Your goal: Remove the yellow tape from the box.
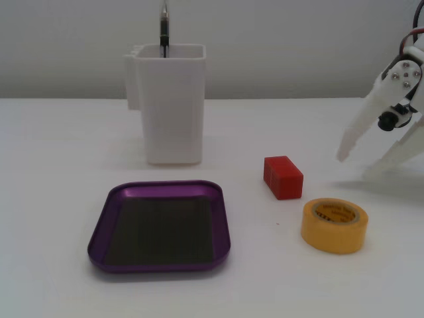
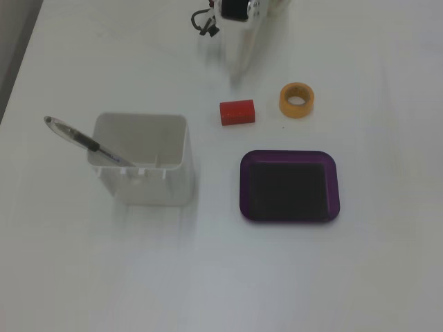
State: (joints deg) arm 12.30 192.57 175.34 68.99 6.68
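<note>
The yellow tape [image 1: 334, 225] lies flat on the white table, hole up, to the right of the box and outside it; it also shows in the other fixed view [image 2: 297, 99]. The box [image 1: 99, 232], a shallow purple tray with a dark floor, holds nothing in both fixed views [image 2: 332, 187]. My white gripper [image 1: 356, 165] hangs at the right edge, behind and above the tape, fingers spread, open and holding nothing. In a fixed view the gripper [image 2: 240, 59] reaches in from the top edge, pale against the table.
A small red block [image 1: 283, 177] lies between the tape and a tall white container [image 1: 171, 106] that holds a pen [image 1: 163, 30]. The container stands behind the tray. The red block [image 2: 237, 112] lies just below the gripper in a fixed view.
</note>
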